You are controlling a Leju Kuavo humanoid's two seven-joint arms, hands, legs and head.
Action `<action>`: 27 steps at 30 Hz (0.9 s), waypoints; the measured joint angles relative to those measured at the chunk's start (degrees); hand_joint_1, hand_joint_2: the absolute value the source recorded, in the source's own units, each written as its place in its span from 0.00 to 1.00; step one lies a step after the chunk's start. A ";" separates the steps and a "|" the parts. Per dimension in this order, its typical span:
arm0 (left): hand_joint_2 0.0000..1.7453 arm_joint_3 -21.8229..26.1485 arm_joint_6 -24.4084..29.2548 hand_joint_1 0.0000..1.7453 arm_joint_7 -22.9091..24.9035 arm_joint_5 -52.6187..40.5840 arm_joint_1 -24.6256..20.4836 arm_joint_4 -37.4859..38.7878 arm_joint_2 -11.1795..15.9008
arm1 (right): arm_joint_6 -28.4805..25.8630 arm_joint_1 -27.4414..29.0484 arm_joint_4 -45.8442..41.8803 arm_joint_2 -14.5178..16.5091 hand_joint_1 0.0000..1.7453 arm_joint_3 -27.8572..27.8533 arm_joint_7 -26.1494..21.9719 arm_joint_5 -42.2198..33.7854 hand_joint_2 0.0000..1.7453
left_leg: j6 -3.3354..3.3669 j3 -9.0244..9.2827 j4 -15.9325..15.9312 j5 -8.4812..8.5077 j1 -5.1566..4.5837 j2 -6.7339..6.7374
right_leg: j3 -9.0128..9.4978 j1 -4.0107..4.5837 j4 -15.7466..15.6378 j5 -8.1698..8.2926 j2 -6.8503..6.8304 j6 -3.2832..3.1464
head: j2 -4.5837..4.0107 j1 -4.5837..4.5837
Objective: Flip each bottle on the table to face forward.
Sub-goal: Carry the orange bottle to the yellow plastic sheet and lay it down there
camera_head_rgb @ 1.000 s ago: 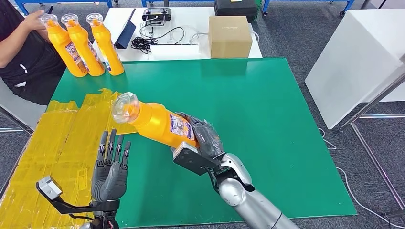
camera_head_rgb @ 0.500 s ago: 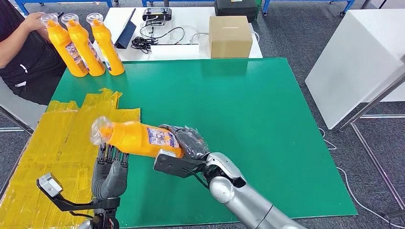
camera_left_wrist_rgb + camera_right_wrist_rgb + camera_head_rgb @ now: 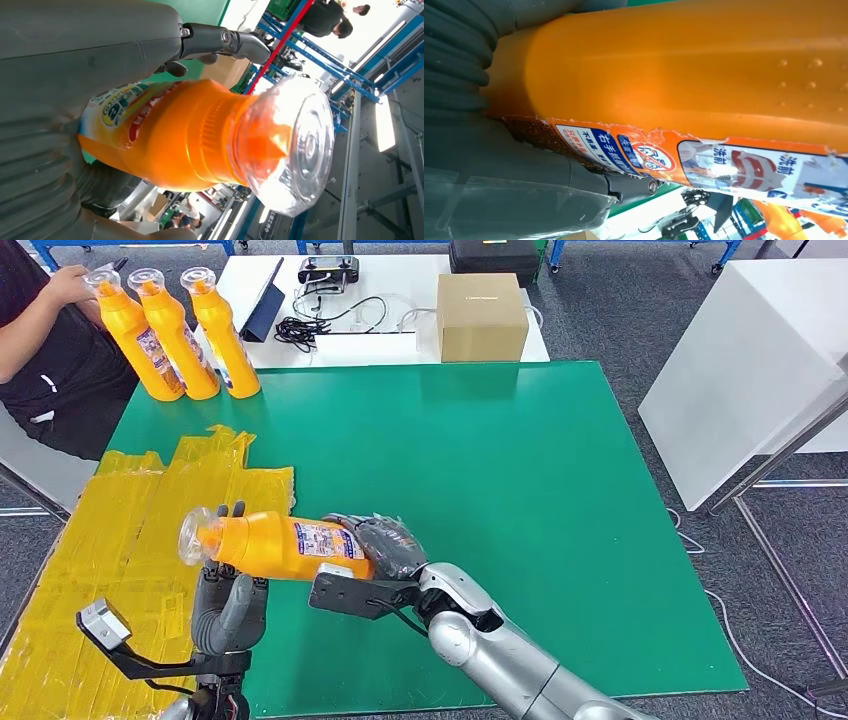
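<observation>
1. The right hand has its dark fingers wrapped round the base end of an orange bottle, gripping it firmly; the wrist view shows the label in plain view beside the fingers.
2. The left hand lies nearly level, palm up, under the bottle's neck, fingers stretched out behind it. From the left wrist view the thumb and a finger lie on either side of the neck, but I cannot tell whether they have closed on it or are just reaching.
3. The bottle lies almost level in the air above the near left part of the green table, its clear cap pointing to the robot's left, over the edge of the yellow sheet.
4. It looks to me like a handover in mid-air, a way of turning the bottle round before setting it down; this one is not yet placed.
5. At the far left corner three more bottles stand upright in a row, touching. A person sits beside them with a hand by the leftmost cap.
6. Whether those three are finished or waiting I cannot say, since their labels are too small to judge which way they face.
</observation>
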 joint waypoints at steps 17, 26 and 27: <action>1.00 2.95 1.98 0.00 0.10 -0.17 0.97 0.00 0.02 | 8.49 -3.60 2.34 1.52 1.00 10.76 3.61 2.57 1.00 | 0.00 0.01 -0.01 0.00 0.01 0.07 | -0.04 0.01 0.01 0.00 0.02 0.00 | 0.00 0.01; 1.00 4.73 1.99 0.90 -1.58 -0.36 2.98 -0.15 0.02 | 8.73 -5.80 2.03 0.63 1.00 16.79 3.36 1.54 1.00 | 0.00 0.01 0.00 0.00 0.01 0.09 | -0.05 0.00 0.01 0.00 0.02 0.00 | 0.00 0.01; 1.00 4.84 2.09 1.00 -1.58 -0.39 3.01 -0.26 0.02 | 8.75 -5.94 1.92 0.61 1.00 17.13 3.61 1.39 1.00 | 0.00 0.01 0.00 0.00 0.01 0.09 | -0.05 0.00 0.01 0.00 0.02 0.00 | 0.00 0.01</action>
